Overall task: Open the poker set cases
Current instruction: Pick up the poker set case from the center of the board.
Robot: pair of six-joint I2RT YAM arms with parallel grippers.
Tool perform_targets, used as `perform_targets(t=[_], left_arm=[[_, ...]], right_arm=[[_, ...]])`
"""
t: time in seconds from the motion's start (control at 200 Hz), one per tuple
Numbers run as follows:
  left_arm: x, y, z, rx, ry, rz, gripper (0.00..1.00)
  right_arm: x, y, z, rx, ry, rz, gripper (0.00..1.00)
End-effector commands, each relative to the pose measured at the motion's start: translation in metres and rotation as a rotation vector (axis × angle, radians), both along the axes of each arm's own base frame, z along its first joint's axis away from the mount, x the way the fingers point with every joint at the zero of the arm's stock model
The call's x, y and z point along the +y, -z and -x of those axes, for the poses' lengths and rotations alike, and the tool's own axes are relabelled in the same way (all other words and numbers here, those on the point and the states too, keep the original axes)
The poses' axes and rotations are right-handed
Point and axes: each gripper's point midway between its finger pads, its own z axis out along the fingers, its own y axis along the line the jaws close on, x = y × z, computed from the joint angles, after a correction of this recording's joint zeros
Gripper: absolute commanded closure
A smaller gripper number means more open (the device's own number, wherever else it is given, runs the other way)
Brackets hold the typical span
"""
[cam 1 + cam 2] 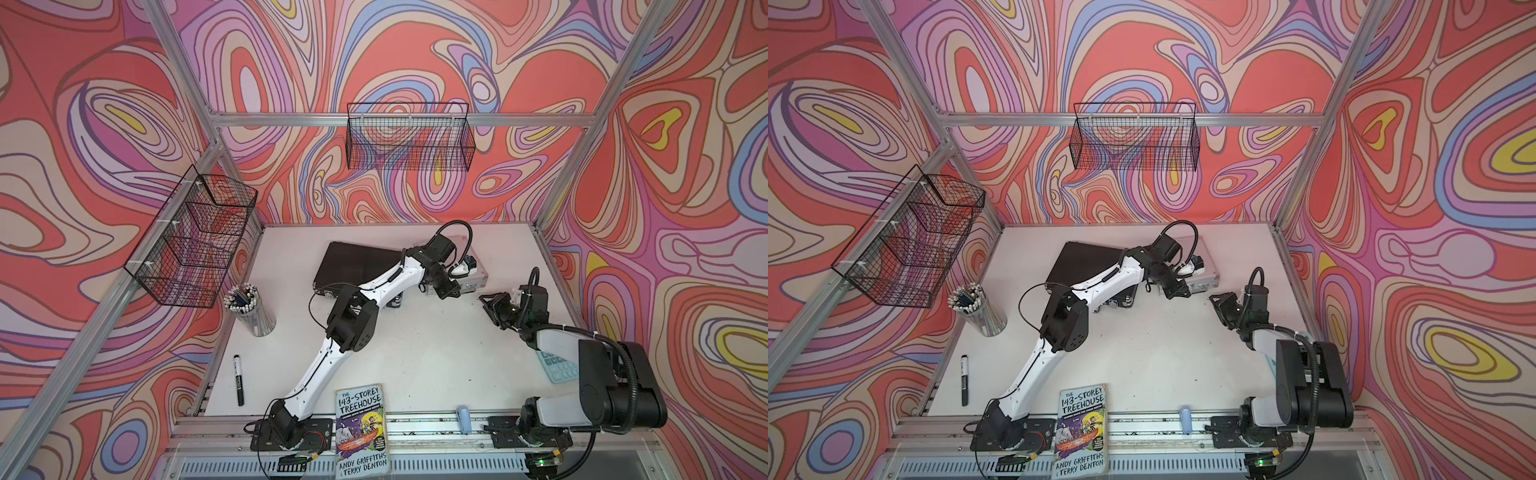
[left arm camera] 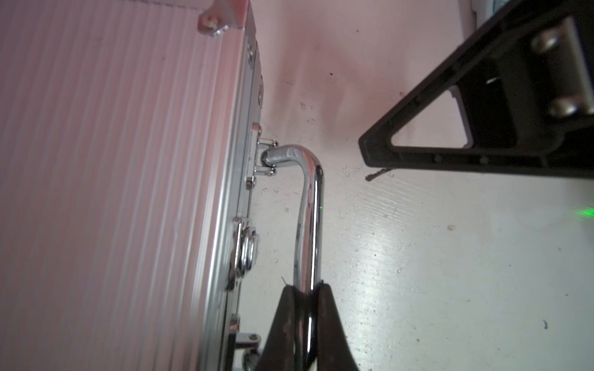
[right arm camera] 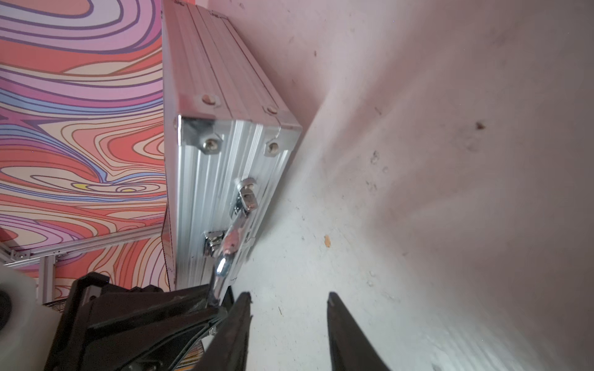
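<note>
On the far left, a wire basket point(image 1: 191, 241) is seen hung on the frame. Below it a cup of pencils point(image 1: 249, 309) is stood on the white table point(image 1: 415, 365), with a black marker point(image 1: 238, 380) laid nearer the front edge.

Moving along, the black case point(image 1: 353, 266) is found flat and closed at the back of the table, its near edge crossed by the white left arm point(image 1: 318, 368). A paperback book point(image 1: 361, 428) is laid over the front rail.

Just right of the black case, the silver case point(image 3: 199, 192) is laid flat with its lid down; whether the two touch cannot be told. And here is the action: its chrome handle point(image 2: 310, 208) is pinched tight by the left gripper point(image 2: 303, 295), the jaws closed narrowly on the bar. A latch point(image 2: 246, 253) is seen beside the handle, but its state cannot be made out.

Further right, the right gripper point(image 3: 288, 295) is held just off the case's front, near the corner. Its jaws are parted partway, and only bare table is seen between them. A teal calculator point(image 1: 559, 368) is half hidden behind the right arm.
</note>
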Motion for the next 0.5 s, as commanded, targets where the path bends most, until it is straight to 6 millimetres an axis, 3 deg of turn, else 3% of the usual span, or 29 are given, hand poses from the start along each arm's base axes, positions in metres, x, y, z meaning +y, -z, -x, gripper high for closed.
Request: perform_targets(t=[0.0,0.315,0.491], left_arm=[[-0.014,-0.080,-0.018,-0.069,-0.043,0.184,1.00],[-0.018,-0.130,-0.022,-0.091,-0.091,0.275,1.00],[-0.021,-0.136,-0.019,-0.052,-0.102,0.308,1.00]], right_arm=[[0.002,-0.017,-0.007,-0.080,0.009,-0.049,0.60],[0.017,-0.027,-0.019,-0.173,-0.002,-0.144,0.62],[0.023,-0.044,-0.029,-0.265,0.011,-0.225,0.59]])
